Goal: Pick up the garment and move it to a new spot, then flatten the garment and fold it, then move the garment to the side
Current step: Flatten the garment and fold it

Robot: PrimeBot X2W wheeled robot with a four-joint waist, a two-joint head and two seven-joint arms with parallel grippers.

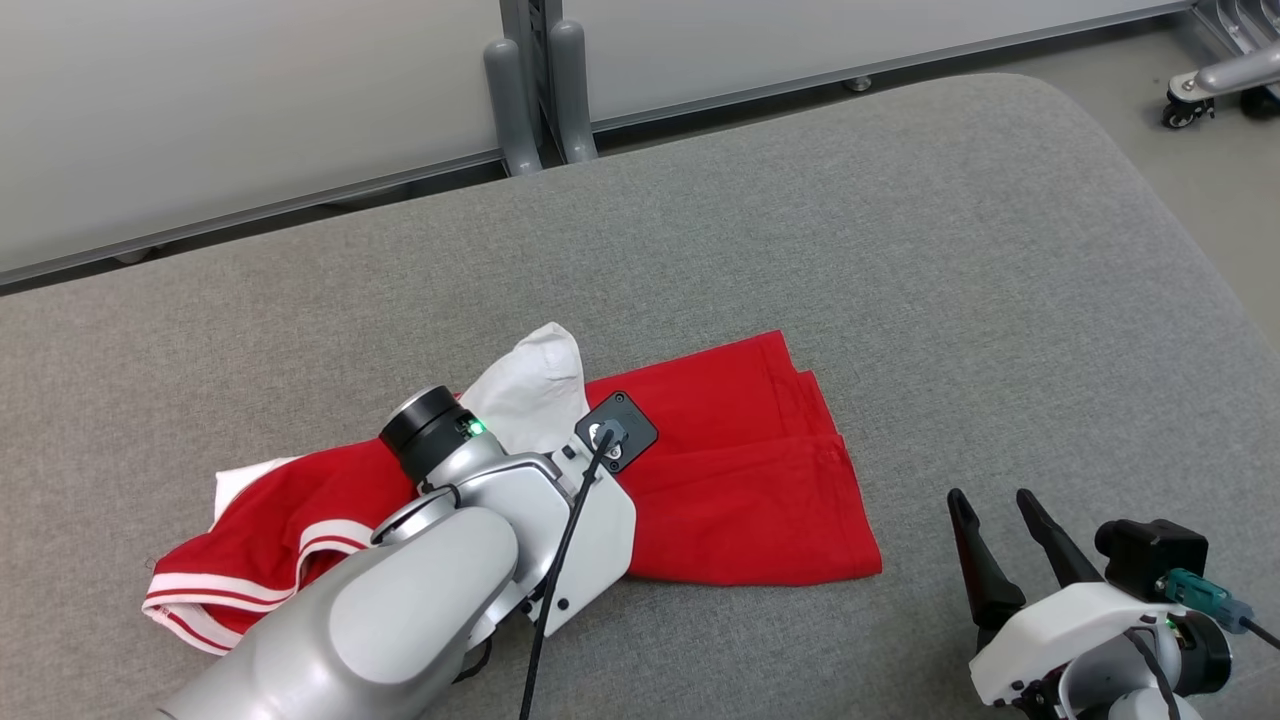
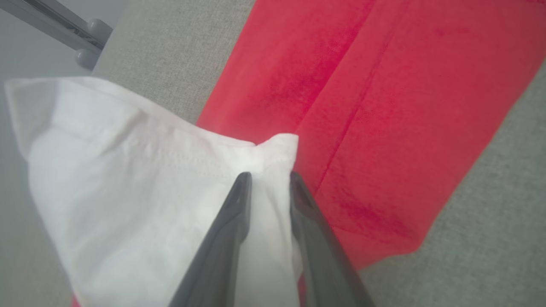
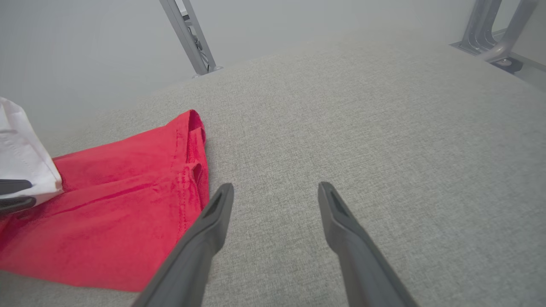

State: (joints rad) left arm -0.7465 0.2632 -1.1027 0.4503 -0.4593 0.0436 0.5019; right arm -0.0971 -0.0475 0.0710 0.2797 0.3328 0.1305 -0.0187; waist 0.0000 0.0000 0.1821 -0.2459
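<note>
A red garment lies crumpled on the grey padded surface, its red-and-white striped trim at the left end. A white sleeve stands lifted above it. My left arm reaches over the garment's middle. In the left wrist view my left gripper is partly open around a fold of that white sleeve, with the red cloth beneath. My right gripper is open near the front right, just right of the garment's hem, with nothing between its fingers.
The padded surface curves down at its right edge. Grey metal posts and pale wall panels stand behind it. A wheeled metal base sits on the floor at the far right.
</note>
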